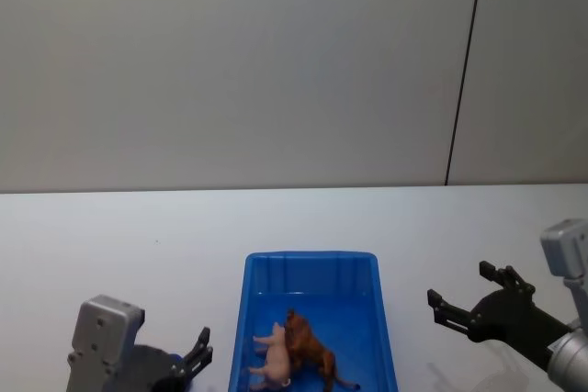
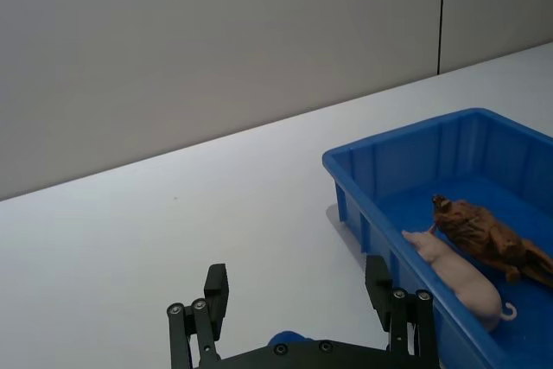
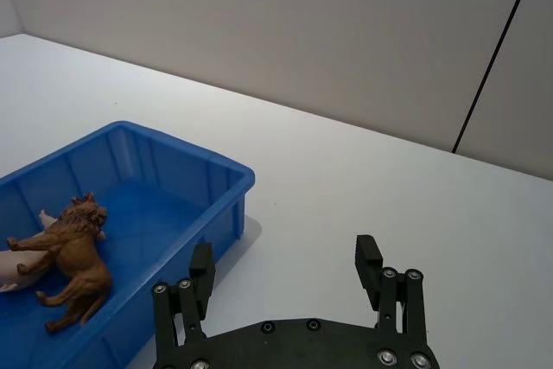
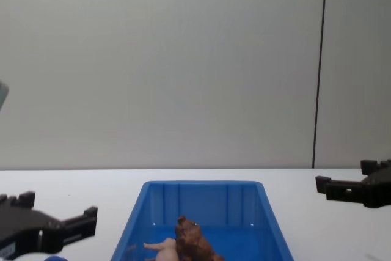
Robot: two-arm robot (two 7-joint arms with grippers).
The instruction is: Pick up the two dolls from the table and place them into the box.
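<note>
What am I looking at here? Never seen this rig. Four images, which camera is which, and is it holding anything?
It is a two-armed robot at a white table. The four pictures are one moment from four cameras: one on the head looking down, one on the chest looking across the table, and one on each wrist.

The black claws are its grippers. The left gripper hovers to the left of the blue box, the right gripper to its right. Both are open and hold nothing.

Inside the box lie two toy animals touching each other: a brown lion and a pale pink pig. A blue thing still lies on the table under the left gripper.
</note>
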